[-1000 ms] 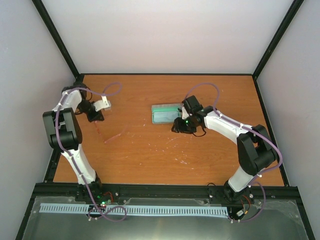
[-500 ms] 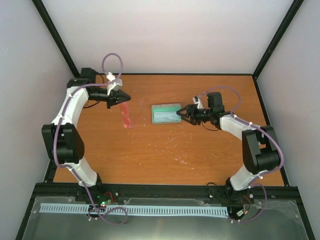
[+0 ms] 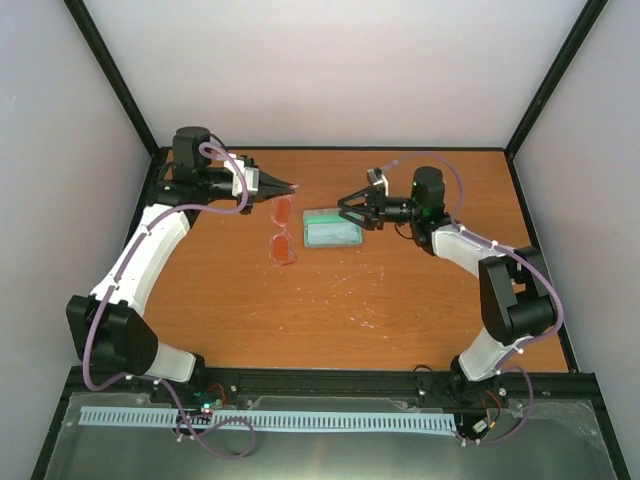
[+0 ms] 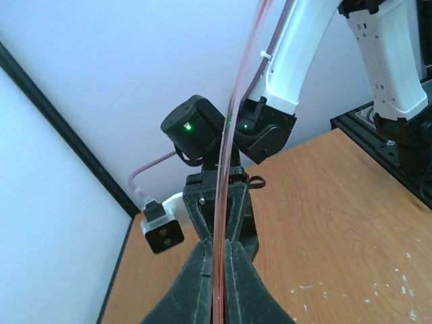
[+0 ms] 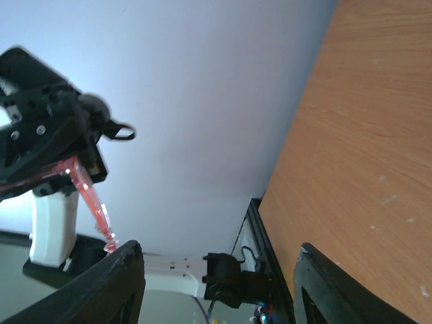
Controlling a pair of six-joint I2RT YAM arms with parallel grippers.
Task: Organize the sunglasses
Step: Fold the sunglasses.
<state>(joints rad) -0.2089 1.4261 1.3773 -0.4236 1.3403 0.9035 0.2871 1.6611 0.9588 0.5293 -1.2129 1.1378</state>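
Change: the left claw (image 3: 288, 188) is swinging in from the far left, lifting the sunglasses (image 3: 282, 232) off the bench (image 3: 400, 320), while the right claw (image 3: 345, 208) is spreading wider.
Left grip: pinching tight on one thin red arm, with the lenses dangling below it.
Right grip: gaping, holding nothing.
Meaning: a handover or a fold is probably coming.
Around: the mint green case (image 3: 333, 230) is lying open below the right claw, just beside the hanging sunglasses.
In the way: the right claw is crowding the case's mouth.

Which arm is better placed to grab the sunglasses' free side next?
Right, likely: the right gripper is open and points at the sunglasses, while the left gripper is shut on one temple.
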